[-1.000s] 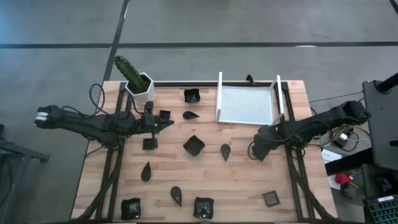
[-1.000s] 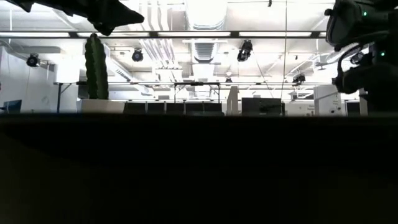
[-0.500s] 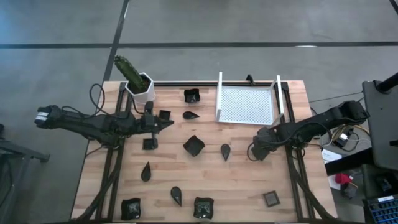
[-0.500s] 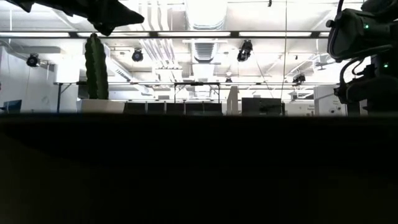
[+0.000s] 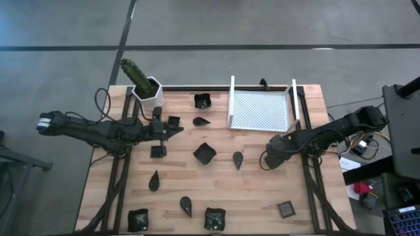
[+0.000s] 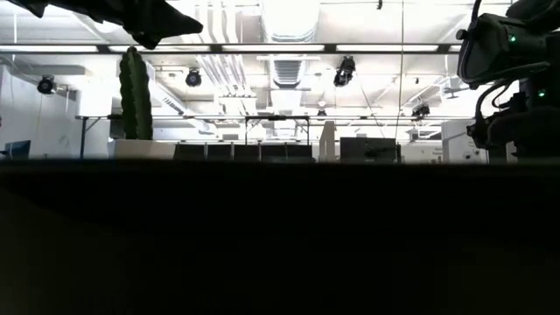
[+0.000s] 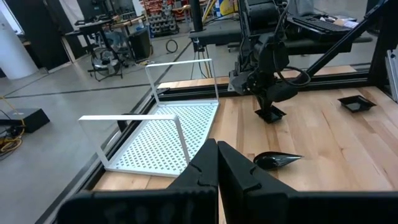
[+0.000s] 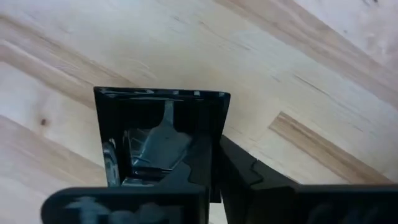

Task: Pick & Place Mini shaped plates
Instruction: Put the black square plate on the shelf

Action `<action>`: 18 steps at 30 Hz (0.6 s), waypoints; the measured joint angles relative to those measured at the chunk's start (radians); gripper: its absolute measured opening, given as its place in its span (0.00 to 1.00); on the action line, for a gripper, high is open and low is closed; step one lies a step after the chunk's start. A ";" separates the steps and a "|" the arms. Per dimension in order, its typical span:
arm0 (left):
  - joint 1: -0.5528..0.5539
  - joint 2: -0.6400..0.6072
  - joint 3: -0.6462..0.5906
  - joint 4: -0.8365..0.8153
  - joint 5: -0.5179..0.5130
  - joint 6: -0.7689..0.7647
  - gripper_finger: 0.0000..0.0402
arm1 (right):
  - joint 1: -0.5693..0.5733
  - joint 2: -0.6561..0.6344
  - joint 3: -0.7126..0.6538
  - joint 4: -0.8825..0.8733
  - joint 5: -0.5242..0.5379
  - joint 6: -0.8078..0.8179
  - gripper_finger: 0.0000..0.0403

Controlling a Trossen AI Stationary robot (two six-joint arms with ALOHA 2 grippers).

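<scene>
The high view looks straight down on the whole table [image 5: 262, 190]. The low view faces level into the room. Each wrist view sits close; both overhead and left wrist show the white tray [image 5: 258, 110].

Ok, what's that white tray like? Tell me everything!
The white tray looks like painted metal. Its flat floor is full of tiny holes, and a thin upright frame rises along each of two opposite sides. It lies flat on the wooden table, at the far edge, toward the right arm. Nothing sits in it; the little dark plates are all outside it.
</scene>
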 joint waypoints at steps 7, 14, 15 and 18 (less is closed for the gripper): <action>0.000 0.000 0.000 -0.003 0.000 0.000 0.00 | 0.000 -0.043 0.070 -0.005 0.003 -0.005 0.02; 0.000 0.000 0.000 -0.003 0.000 0.000 0.00 | 0.000 -0.054 0.194 -0.077 0.022 -0.044 0.02; 0.000 0.000 0.000 -0.003 0.000 0.000 0.00 | 0.000 -0.053 0.218 -0.092 0.032 -0.053 0.02; 0.000 0.000 0.000 -0.003 0.000 0.000 0.00 | -0.005 -0.053 0.288 -0.142 0.060 -0.082 0.02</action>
